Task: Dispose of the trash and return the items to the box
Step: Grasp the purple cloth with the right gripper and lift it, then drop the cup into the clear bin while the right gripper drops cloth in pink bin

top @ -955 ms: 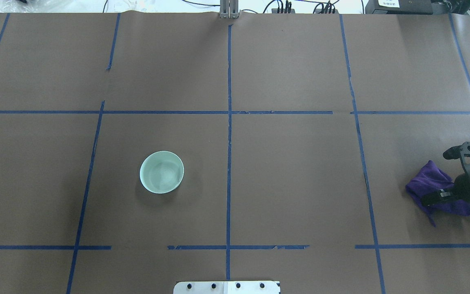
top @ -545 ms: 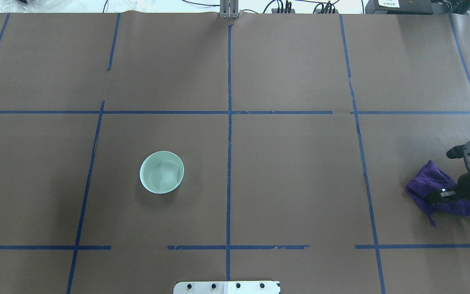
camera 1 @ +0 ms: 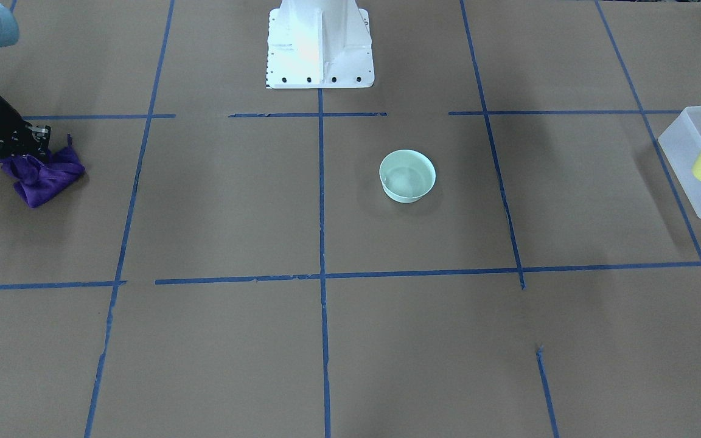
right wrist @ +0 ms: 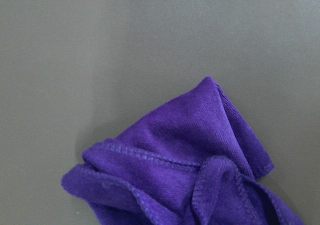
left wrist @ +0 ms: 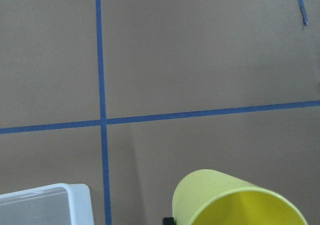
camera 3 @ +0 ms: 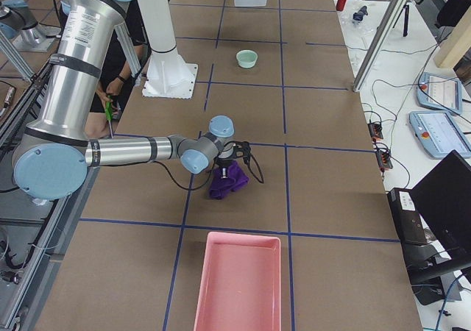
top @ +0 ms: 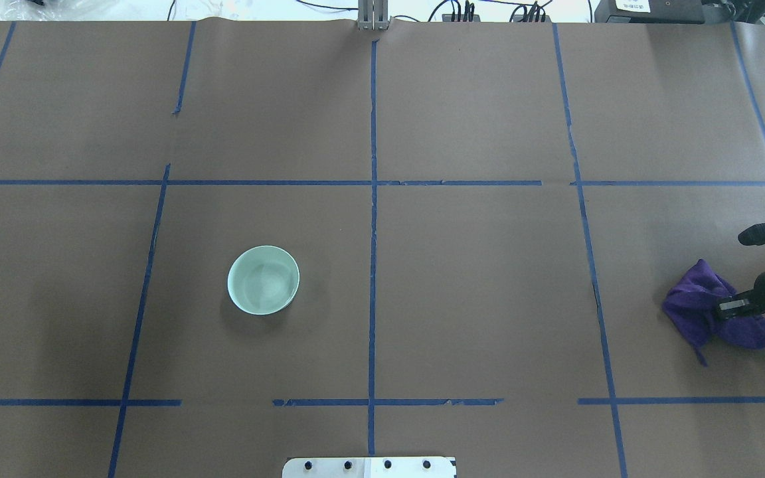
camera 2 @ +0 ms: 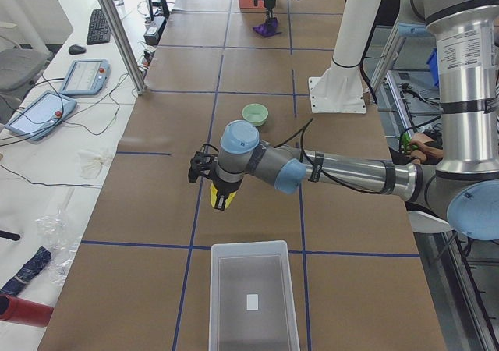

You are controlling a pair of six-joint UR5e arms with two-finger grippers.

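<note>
The left jaws are gripping the cup [camera 2: 220, 197], tilted, just short of the box [camera 2: 251, 246]; releasing here is risking it rolling across the worktop [top: 475, 279]. The right jaws are seemingly pinching the cloth [top: 694, 302], and a shallow pinch is risking folds slipping out. The bowl [top: 263, 279] is sitting mid-worktop.
</note>
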